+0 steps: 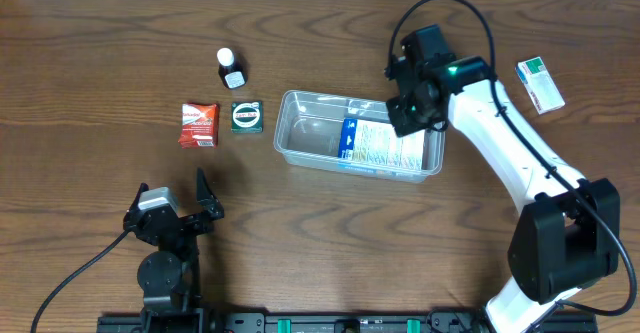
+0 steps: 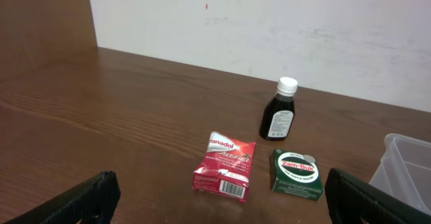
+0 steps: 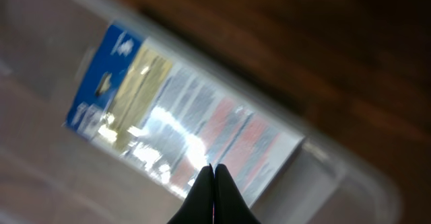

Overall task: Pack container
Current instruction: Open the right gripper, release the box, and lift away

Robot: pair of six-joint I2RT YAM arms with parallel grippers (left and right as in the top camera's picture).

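Wooden worktop [image 1: 100, 43] is carrying the clear rectangular plastic container [image 1: 310, 98] at centre, holding one blue-and-white flat packet [image 1: 378, 143], with right fingers [image 3: 202, 200] pressed shut, seemingly empty, above it, left fingers [image 2: 87, 197] spread idle, and red sachet [image 1: 198, 124], green box [image 1: 246, 116], dark bottle [image 1: 231, 71], green-white carton [image 1: 540, 83] waiting outside.

The container [image 1: 310, 133] is clear. The packet [image 1: 381, 143] in it has a blue end, then yellow, silver and pink stripes. At left are a red pouch [image 1: 198, 124] with white letters, a dark green box [image 1: 246, 116] with a white oval, and a dark brown bottle [image 1: 231, 71] with a white cap. At upper right is a white and green carton [image 1: 540, 83].
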